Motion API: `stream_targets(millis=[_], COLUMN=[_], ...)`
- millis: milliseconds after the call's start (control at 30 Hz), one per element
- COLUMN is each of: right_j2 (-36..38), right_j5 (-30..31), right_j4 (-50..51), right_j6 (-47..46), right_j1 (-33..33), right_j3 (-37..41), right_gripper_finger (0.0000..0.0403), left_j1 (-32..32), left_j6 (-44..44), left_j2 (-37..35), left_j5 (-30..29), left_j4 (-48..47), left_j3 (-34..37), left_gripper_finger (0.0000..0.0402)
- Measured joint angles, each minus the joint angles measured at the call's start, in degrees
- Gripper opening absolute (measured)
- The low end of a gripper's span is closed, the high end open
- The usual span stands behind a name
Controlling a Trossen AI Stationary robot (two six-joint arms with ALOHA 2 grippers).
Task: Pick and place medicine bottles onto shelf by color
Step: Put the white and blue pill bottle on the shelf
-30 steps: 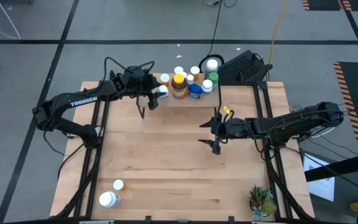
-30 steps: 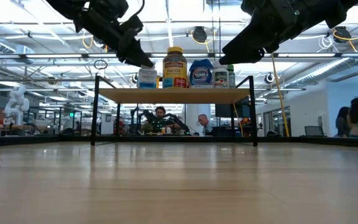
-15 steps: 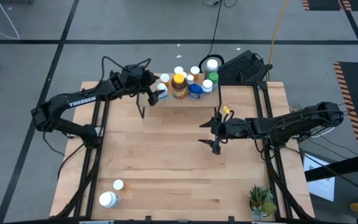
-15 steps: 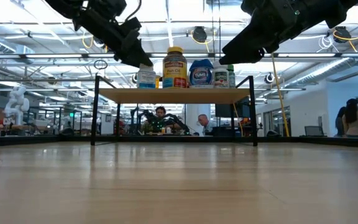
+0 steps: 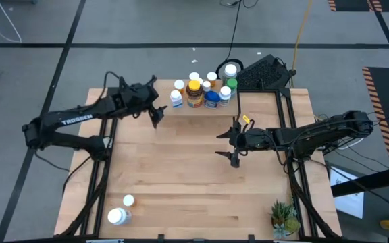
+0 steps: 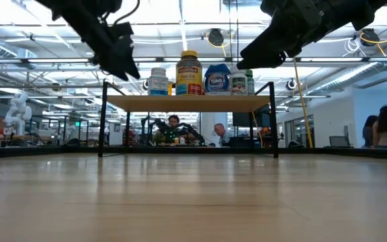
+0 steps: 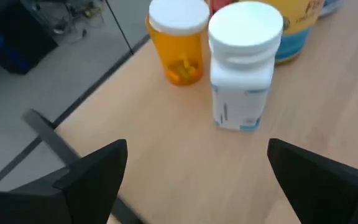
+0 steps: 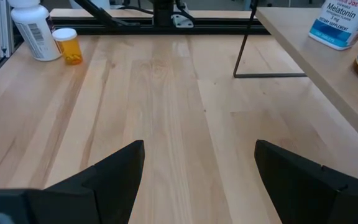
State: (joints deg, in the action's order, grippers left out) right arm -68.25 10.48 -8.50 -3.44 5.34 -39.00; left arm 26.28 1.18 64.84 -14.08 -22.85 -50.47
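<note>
Left gripper [image 5: 156, 115] hovers just off the left end of the shelf [image 6: 187, 102], fingers spread, nothing between them. In the left wrist view a white bottle [image 7: 243, 62] stands upright on the shelf ahead of the open fingers, an orange bottle [image 7: 179, 41] just beside and behind it, near the shelf edge.

Right gripper [image 5: 234, 143] hangs over mid-table, well in front of the shelf, fingers apart and empty.

Shelf sits at the table's far edge. Bottles on it are clustered together: the white one [image 5: 175, 99] at the left end, a tall amber one with yellow lid [image 5: 194, 94] next, then a blue one [image 5: 212, 100], then a green one [image 5: 231, 84] and small white-capped ones behind.

Two bottles lie off the shelf at the near-left corner of the table [image 5: 188, 175]: a large white bottle [image 5: 117, 216] and a small orange vial [image 5: 128, 200] close beside it, both upright in the right wrist view.
</note>
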Motion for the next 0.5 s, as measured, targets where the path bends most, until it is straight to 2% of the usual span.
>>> stream_targets(millis=[133,233,500], right_j2=[0.0,-0.02,-0.02], right_j5=[-0.02,-0.02,-0.02], right_j4=[-0.85,-1.15,-1.13], right_j6=[0.02,0.27,1.75], right_j1=[0.0,0.0,0.0], right_j3=[-0.01,-0.01,-0.01], right_gripper_finger=[0.0302,0.0302,0.0302], left_j1=[-0.2,0.11,1.06], left_j6=[-0.94,-1.35,-0.89], left_j2=[0.58,0.55,1.27], left_j5=[-1.96,-3.02,-2.73], left_j4=[10.56,16.04,23.23], left_j3=[5.43,7.0,8.8], left_gripper_finger=[0.0392,0.0392,0.0392])
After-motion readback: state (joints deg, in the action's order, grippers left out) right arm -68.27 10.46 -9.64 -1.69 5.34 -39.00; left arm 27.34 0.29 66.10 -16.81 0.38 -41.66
